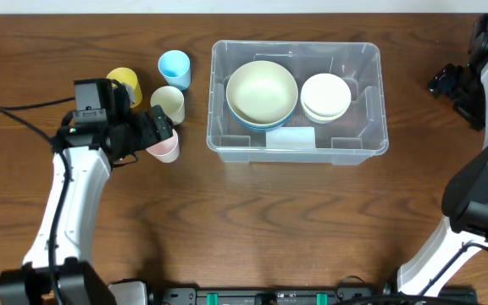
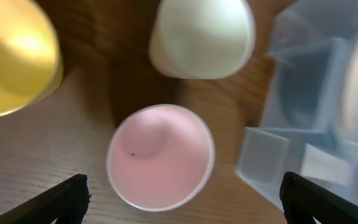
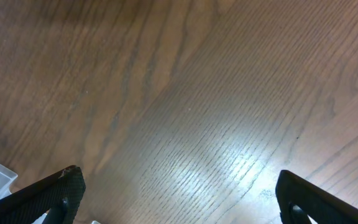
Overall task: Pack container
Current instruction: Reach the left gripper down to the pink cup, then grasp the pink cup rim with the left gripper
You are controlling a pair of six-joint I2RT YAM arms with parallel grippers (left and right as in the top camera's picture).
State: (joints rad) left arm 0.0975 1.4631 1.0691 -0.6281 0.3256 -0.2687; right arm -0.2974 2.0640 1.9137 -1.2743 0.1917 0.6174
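When I look down from above, the container (image 1: 298,44) sits on the table (image 1: 227,220), a bit right of the middle. A big cream bowl (image 1: 262,91) and a stack of small white bowls (image 1: 325,96) are inside it. Four cups stand just left of it: a blue cup (image 1: 174,68), a yellow cup (image 1: 125,82), a cream cup (image 1: 168,103) and a pink cup (image 1: 166,151). From up there the left claw (image 1: 155,129) hides part of the pink cup, and I cannot see how wide it is. The left wrist camera shows that: its two fingers are spread far apart, and the pink cup's open mouth is between them, touching neither. The right claw (image 1: 451,83) is well away, near the right edge. Its own camera shows its fingers spread wide too, over bare wood, holding nothing. A corner of the container peeks in at the lower left.
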